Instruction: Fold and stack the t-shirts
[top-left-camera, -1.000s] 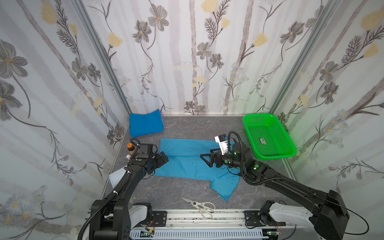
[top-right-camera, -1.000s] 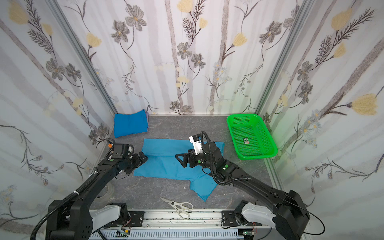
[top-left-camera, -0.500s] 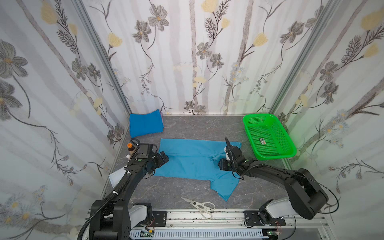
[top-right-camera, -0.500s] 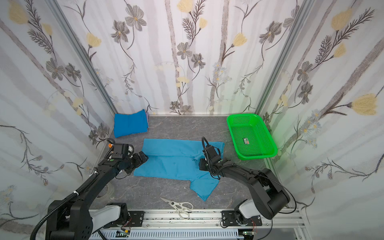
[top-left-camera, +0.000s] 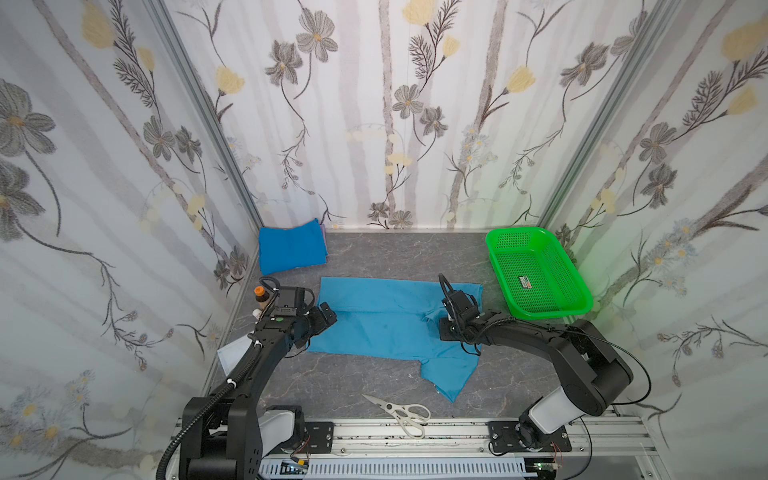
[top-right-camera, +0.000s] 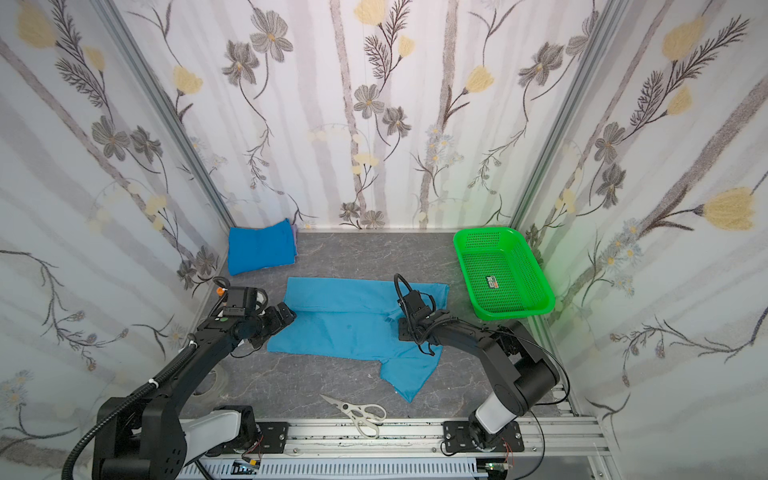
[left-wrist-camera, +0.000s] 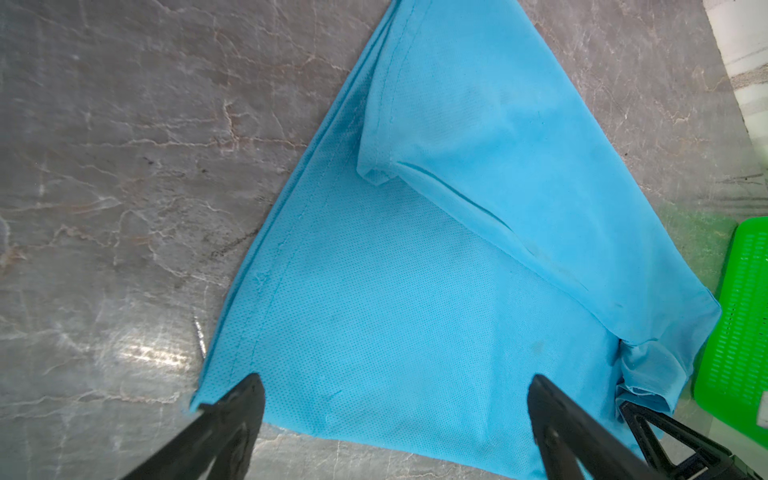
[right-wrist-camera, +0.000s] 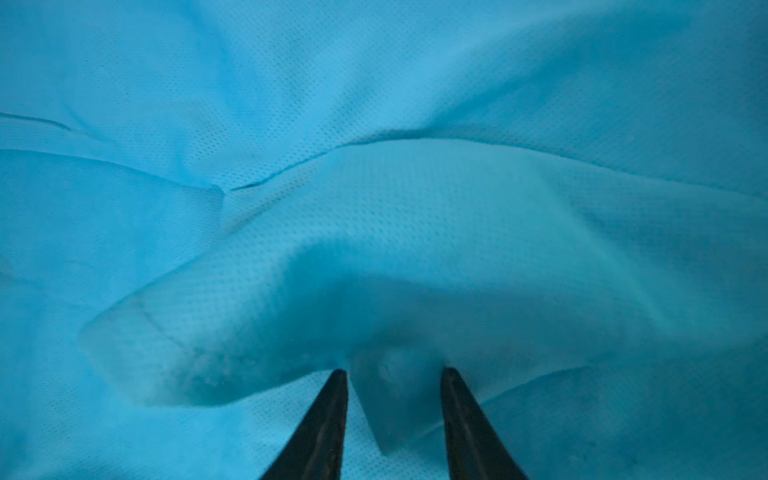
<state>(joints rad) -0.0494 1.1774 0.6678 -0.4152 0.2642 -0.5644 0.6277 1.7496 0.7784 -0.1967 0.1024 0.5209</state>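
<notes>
Lowered since a second ago: right gripper (right-wrist-camera: 392, 374), from above the light-blue t-shirt (top-left-camera: 382, 324) down onto it, now closing on a raised tuck of cloth. Left gripper (left-wrist-camera: 395, 382) unmoved, spread wide over the hem edge, gripping nothing. Shirt half-folded, flat mid-worktop (top-left-camera: 395, 257); darker blue t-shirt (top-left-camera: 291, 247) folded in the far-left corner. Likely trouble: catching only the top layer, so slipping or peeling layers apart on lifting; unpinned hem dragging and skewing the fold.
</notes>
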